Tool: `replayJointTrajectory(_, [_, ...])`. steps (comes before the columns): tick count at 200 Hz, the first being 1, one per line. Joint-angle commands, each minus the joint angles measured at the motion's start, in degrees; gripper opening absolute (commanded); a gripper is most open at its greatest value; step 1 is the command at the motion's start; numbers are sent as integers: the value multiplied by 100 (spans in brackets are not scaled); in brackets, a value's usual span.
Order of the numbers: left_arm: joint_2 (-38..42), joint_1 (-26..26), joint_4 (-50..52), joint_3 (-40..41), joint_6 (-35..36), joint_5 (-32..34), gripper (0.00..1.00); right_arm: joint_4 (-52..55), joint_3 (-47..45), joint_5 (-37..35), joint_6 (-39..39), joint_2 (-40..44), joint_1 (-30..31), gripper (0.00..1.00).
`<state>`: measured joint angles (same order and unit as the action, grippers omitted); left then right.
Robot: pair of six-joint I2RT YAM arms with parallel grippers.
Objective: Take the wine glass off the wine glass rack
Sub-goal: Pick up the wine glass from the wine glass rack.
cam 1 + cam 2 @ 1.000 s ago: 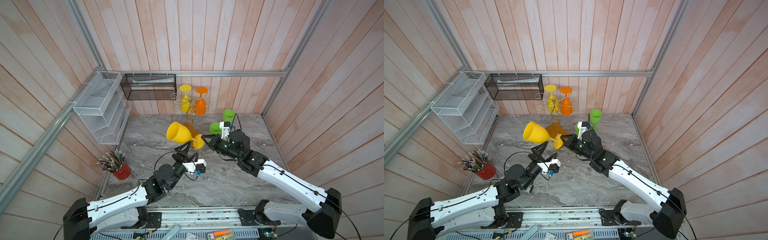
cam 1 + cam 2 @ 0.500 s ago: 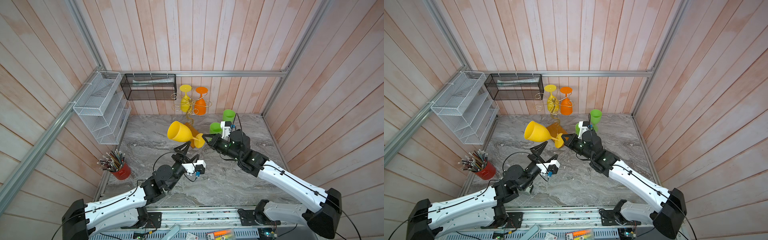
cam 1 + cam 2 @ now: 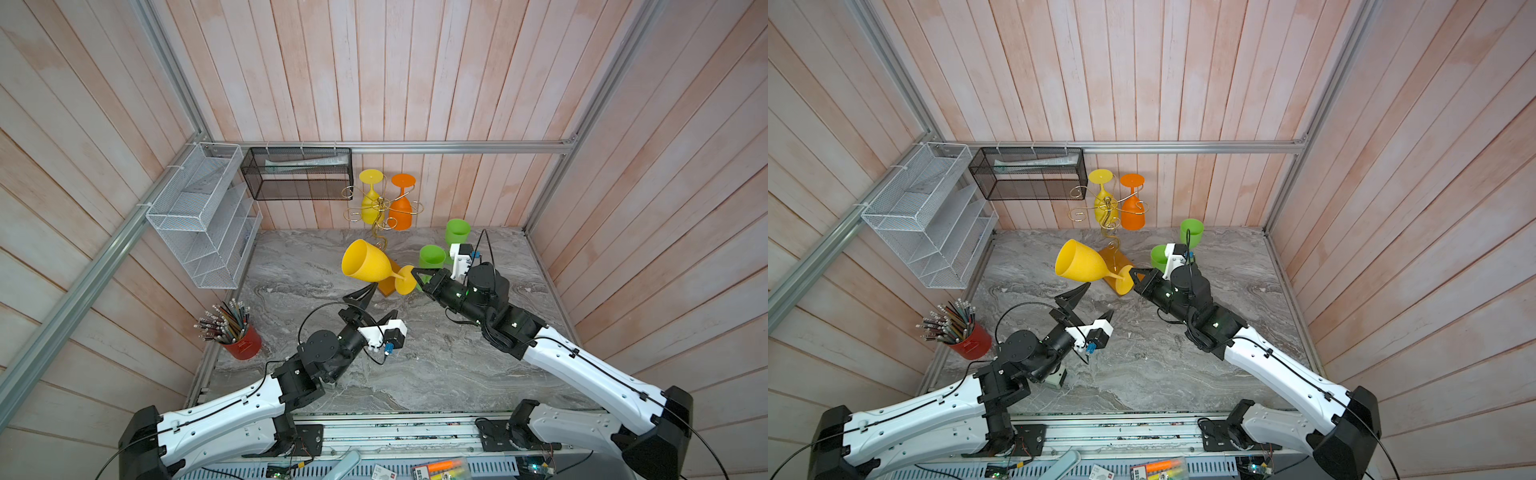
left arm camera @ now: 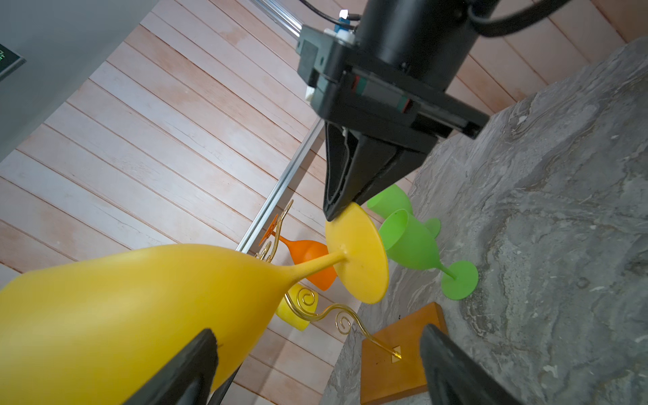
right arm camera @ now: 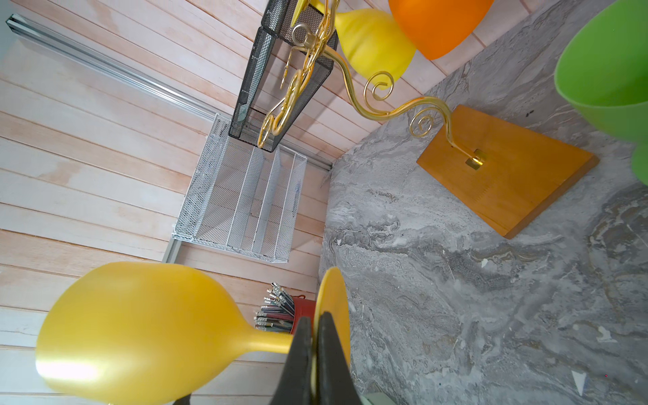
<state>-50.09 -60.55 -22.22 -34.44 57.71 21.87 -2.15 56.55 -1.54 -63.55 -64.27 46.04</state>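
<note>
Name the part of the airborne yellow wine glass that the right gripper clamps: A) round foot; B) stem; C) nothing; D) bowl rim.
A: the right gripper is shut on the edge of the yellow wine glass, at its round foot.

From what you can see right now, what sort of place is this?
Probably a robot test booth staged as a home corner: plank walls on a bare metal frame, a marble-look table, and the wine glass rack standing on it.
</note>
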Motion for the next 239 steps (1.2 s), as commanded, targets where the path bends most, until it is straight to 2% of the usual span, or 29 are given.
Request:
replayJointTrajectory(1, [211, -27, 318, -342, -501, -280, 92, -118, -128, -310, 169, 217, 27, 0])
replayJointTrajectory(57, [526, -18, 968, -913, -1223, -664, 89, -204, -485, -489, 238, 500, -60, 0])
replayJointTrajectory(100, [487, 62, 1671, -1539, -1882, -1167, 81, -154, -651, -582, 289, 708, -102, 0])
replayJointTrajectory(130, [230, 535, 2650, -2285, -2830, -2036, 74, -151, -761, -643, 317, 874, -112, 0])
replayJointTrajectory(171, [-231, 1301, 3361, -2928, -3704, -2830, 67, -180, -841, -646, 382, 967, -112, 0])
replayJointTrajectory(213, [-546, 1936, 3587, -3195, -4421, -3856, 59, -118, -852, -699, 490, 1047, -107, 0])
replayJointTrajectory(239, [-736, 2111, 3750, -3366, -4644, -4166, 55, -91, -852, -775, 571, 1067, -121, 0])
